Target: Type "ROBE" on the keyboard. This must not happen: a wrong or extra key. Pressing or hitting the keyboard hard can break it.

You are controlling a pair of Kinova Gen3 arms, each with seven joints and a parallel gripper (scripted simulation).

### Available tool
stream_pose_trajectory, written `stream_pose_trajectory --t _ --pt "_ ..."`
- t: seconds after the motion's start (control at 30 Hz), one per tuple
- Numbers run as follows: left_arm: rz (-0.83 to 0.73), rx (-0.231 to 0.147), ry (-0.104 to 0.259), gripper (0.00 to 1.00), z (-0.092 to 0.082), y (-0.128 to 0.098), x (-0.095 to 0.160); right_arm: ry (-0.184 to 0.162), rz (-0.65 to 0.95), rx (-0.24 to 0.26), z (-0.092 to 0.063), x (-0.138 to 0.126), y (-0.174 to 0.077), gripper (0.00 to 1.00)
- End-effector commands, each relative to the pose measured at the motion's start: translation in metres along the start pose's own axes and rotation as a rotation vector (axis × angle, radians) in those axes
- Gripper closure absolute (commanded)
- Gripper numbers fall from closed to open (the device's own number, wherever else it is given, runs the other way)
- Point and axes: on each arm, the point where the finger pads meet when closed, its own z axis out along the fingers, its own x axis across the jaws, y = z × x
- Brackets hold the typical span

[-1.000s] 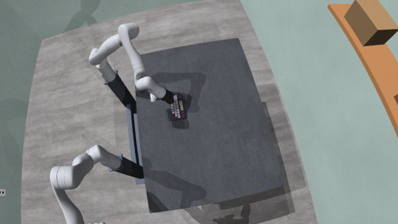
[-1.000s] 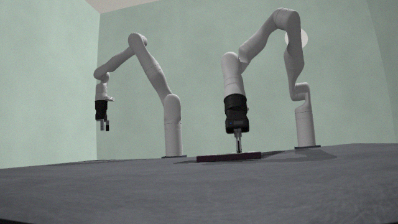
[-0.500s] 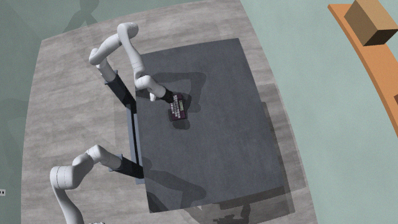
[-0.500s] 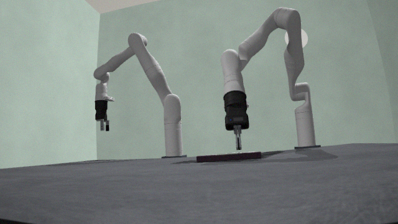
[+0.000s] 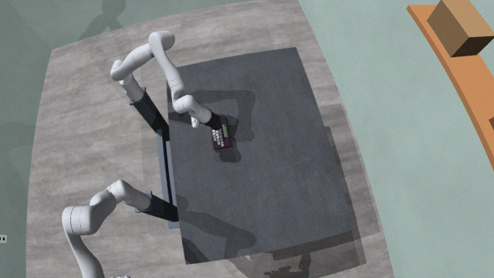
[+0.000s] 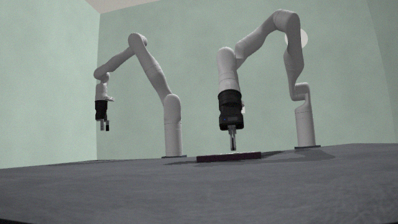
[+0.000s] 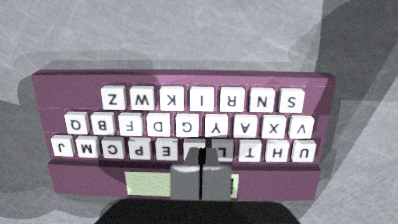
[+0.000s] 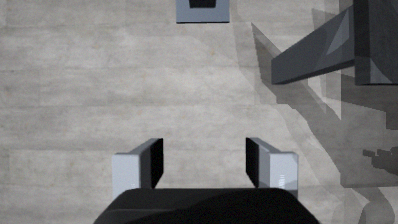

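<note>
Positioning over "O" looks to be the step in hand; whether "R" is already entered, can't tell. Kbd. lies flat on bench, below L arm. L jaws pressed together, nothing held, tips just clear of kbd. R arm is off to one side, its jaws spread, nothing between.

Obs.: key betw. "E" and "L" is mostly hidden by the tips; must be "O" by elimination. Legends read inverted in wrist view.

Rec.: centre tips on cap before descending; keep jaws shut, approx. vertical; press slowly, min. force, stop at key travel; lift straight, clear of adj. caps, before traversing to "B".
</note>
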Motion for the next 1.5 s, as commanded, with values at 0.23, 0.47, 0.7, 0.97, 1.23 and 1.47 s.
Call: stream_pose_trajectory --t 0.23,0.47,0.7,0.97,1.23,1.47 --pt "0.0 -0.001 0.0 1.0 0.0027 0.0085 -0.0058 0.0 0.0 -0.002 -0.0006 0.0 0.0004 0.0" --pt "0.0 -0.001 -0.001 1.0 0.005 0.0074 -0.0058 0.0 0.0 -0.002 -0.0006 0.0 0.0004 0.0" --pt "0.0 -0.001 -0.001 1.0 0.0078 0.0061 -0.0058 0.0 0.0 -0.002 -0.0006 0.0 0.0004 0.0" --pt "0.0 -0.001 0.0 1.0 0.0086 0.0058 -0.0058 0.0 0.0 -0.002 -0.0006 0.0 0.0004 0.0" --pt "0.0 -0.001 -0.001 1.0 0.0094 0.0054 -0.0058 0.0 0.0 -0.002 -0.0006 0.0 0.0004 0.0" --pt "0.0 -0.001 -0.001 1.0 0.0101 0.0051 -0.0058 0.0 0.0 -0.002 -0.0006 0.0 0.0004 0.0"
